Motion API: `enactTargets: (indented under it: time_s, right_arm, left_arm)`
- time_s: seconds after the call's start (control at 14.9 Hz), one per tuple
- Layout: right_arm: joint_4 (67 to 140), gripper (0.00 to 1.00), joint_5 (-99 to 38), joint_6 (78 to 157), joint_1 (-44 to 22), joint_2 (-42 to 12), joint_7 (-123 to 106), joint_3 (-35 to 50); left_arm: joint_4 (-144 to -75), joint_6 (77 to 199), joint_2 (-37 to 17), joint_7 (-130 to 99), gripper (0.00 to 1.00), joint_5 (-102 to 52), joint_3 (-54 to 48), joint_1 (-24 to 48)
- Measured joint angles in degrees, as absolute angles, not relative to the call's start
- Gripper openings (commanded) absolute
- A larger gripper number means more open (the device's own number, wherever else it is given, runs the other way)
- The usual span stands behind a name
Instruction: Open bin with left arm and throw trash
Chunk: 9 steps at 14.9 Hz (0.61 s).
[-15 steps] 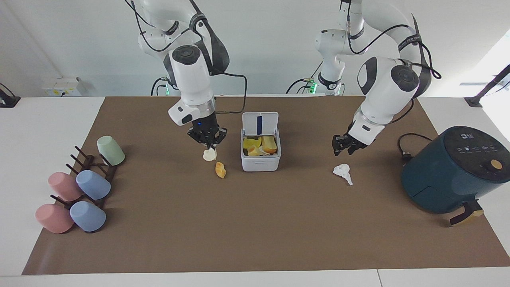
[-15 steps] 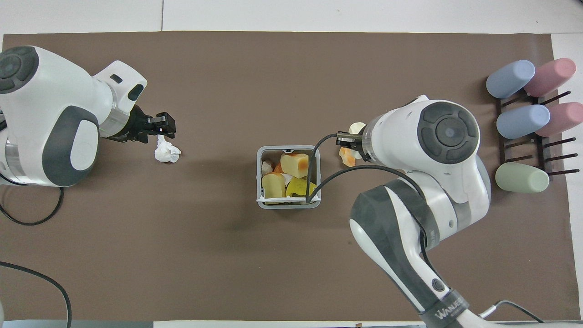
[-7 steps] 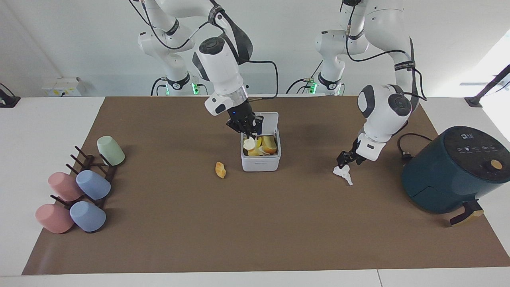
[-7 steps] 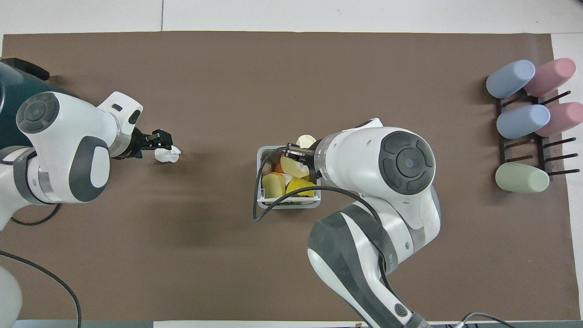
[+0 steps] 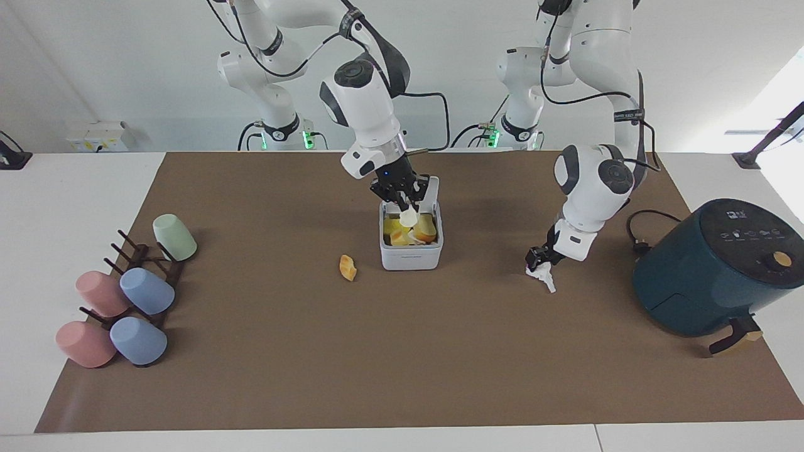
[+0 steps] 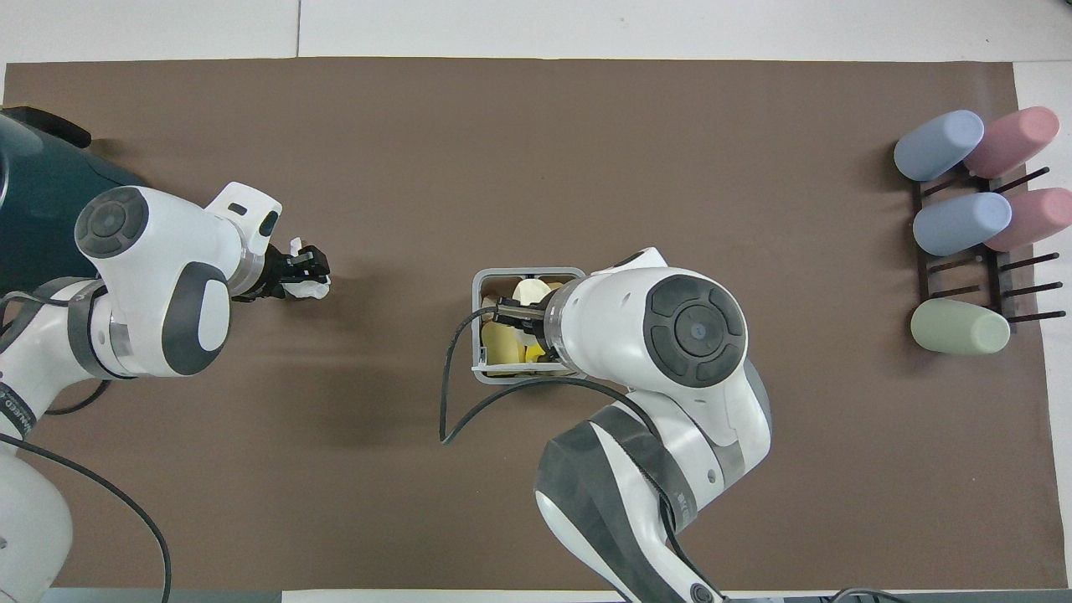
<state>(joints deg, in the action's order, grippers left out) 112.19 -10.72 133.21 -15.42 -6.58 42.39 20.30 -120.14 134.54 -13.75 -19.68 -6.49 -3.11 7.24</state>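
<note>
The white bin point(image 5: 411, 257) stands mid-table with its lid point(image 5: 431, 188) tipped up toward the robots, holding yellow and orange scraps. My right gripper point(image 5: 403, 204) hangs open over the bin's mouth. The cream trash piece point(image 5: 408, 217) sits just under its fingertips, above the other scraps. An orange peel chunk point(image 5: 347, 267) lies on the mat beside the bin, toward the right arm's end. My left gripper point(image 5: 536, 260) is down on the crumpled white tissue point(image 5: 545, 277) toward the left arm's end, and the tissue point(image 6: 303, 290) shows on both sides of it.
A dark teal air fryer point(image 5: 710, 270) with a black cable stands at the left arm's end of the table. A dark rack point(image 5: 144, 263) with several pastel cups lies at the right arm's end. A brown mat point(image 5: 402, 364) covers the table.
My right gripper carried the cream piece from beside the orange peel to over the bin, and its fingers spread apart. My left gripper came down onto the tissue.
</note>
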Motion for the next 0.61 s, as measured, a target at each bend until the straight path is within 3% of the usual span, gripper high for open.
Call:
enactTargets:
  time_s: [0.13,0.61]
  right_arm:
    - [112.19,1.0,-10.72,133.21,-15.38,-6.58,42.39,20.23]
    - [112.11,1.0,-7.77,132.8,-13.77,-6.58,37.73,19.63]
  left_arm:
    - [-120.14,134.66,-13.82,-19.77,0.0,-6.49,-3.11,7.24]
    - [-119.21,135.25,-13.8,-19.77,0.0,-6.49,-3.12,7.24]
